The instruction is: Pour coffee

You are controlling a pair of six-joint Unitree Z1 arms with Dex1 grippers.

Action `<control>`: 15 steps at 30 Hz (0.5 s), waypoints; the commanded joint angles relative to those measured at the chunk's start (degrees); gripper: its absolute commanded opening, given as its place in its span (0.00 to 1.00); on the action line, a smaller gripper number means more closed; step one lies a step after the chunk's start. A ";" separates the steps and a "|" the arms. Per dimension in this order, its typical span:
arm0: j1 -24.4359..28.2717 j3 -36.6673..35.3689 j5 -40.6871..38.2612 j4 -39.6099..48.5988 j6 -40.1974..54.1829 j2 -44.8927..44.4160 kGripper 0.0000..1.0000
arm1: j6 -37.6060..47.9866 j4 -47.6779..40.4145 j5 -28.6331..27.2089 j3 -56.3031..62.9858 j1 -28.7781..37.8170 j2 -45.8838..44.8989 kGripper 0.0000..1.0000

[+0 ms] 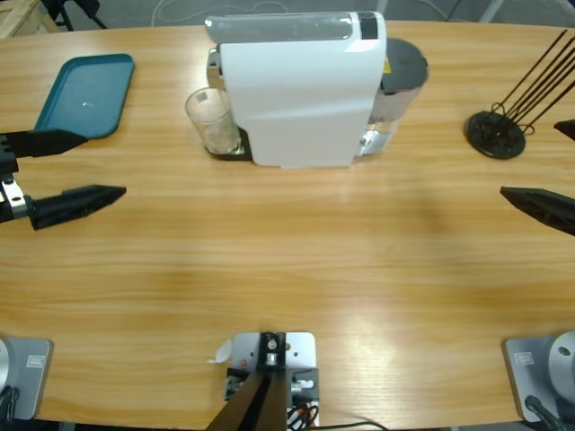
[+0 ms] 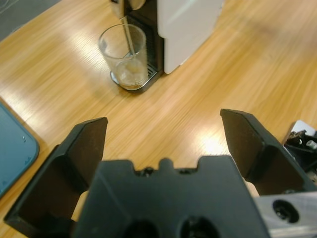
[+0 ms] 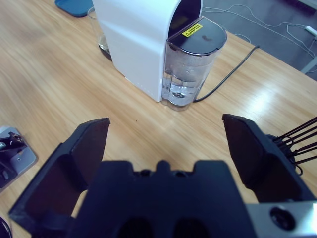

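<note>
High view: my left gripper (image 1: 76,171) waits at the left edge of the table (image 1: 287,269) and my right gripper (image 1: 552,171) at the right edge, both with jaws wide apart and holding nothing. The glass (image 1: 213,121) stands on the drip tray of the white coffee machine (image 1: 296,85) near the far edge, and I cannot see dark coffee in it. A teal tray (image 1: 87,94) lies in the far left corner, and a black wire stand (image 1: 496,133) sits near the far right edge.

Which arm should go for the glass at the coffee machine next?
Left, probably. The left claw is open on the glass's side with bare table between. The right claw sits beyond the coffee machine, which blocks its path.
</note>
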 commanded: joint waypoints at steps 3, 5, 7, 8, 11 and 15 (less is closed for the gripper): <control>-1.26 2.32 -0.35 -0.69 1.83 -0.45 0.99 | 0.51 -0.73 1.02 2.47 0.39 1.57 1.00; -1.28 2.30 -0.35 -0.78 1.81 -0.35 0.99 | 0.51 -0.78 0.90 2.49 0.39 1.75 1.00; -1.28 2.28 -0.35 -0.83 1.74 -0.15 0.99 | 0.58 -1.22 0.85 2.74 0.39 2.05 1.00; -1.28 2.28 -0.35 -0.88 1.69 0.00 0.99 | 0.60 -1.49 0.81 2.88 0.39 2.13 1.00; -1.28 2.23 -0.35 -1.06 1.62 0.39 0.99 | 0.69 -1.79 0.76 3.05 0.39 2.21 1.00; -1.28 2.30 -0.05 -1.06 1.62 0.46 0.99 | 0.78 -1.96 0.67 3.18 0.39 2.28 1.00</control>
